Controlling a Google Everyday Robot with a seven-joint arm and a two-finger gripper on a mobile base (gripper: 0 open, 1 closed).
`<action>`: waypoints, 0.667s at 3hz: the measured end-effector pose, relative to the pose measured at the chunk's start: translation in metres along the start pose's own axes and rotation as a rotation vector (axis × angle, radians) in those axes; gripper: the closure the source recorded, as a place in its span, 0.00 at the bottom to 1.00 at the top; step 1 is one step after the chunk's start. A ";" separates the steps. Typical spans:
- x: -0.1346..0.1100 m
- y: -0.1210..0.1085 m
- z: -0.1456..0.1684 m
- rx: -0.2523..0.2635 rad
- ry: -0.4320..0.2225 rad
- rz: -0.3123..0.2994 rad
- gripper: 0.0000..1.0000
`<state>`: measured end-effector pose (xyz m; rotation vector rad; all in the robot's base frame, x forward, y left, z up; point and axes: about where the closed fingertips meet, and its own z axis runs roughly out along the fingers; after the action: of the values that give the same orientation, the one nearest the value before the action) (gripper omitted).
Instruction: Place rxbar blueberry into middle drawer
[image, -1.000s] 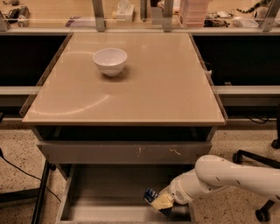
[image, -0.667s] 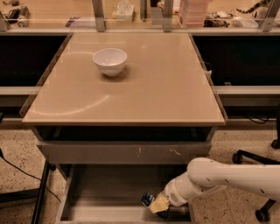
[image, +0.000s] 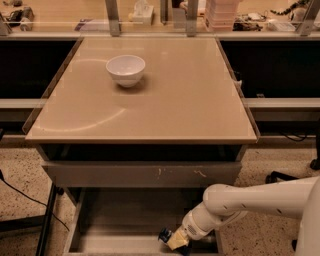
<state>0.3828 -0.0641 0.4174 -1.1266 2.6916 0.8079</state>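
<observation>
The middle drawer (image: 125, 217) stands pulled out below the table, its grey floor bare on the left. My gripper (image: 173, 240) reaches in from the right, low over the drawer's front right part. It is shut on the rxbar blueberry (image: 164, 234), whose dark blue end shows just left of the yellowish fingertips (image: 176, 242). The rest of the bar is hidden by the gripper.
A white bowl (image: 125, 69) sits on the tan tabletop (image: 165, 105) at the back left. A grey drawer front with pale scratches (image: 142, 174) overhangs the open drawer. My white arm (image: 250, 202) crosses the drawer's right wall. Cables lie on the floor at the left.
My gripper has moved left and down with the bar, lower into the front of the open drawer. The bowl has not moved.
</observation>
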 end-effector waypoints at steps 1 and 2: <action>0.005 -0.002 0.013 -0.003 0.033 0.010 1.00; 0.006 -0.003 0.018 -0.004 0.045 0.014 0.95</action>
<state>0.3785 -0.0606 0.3994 -1.1424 2.7382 0.8000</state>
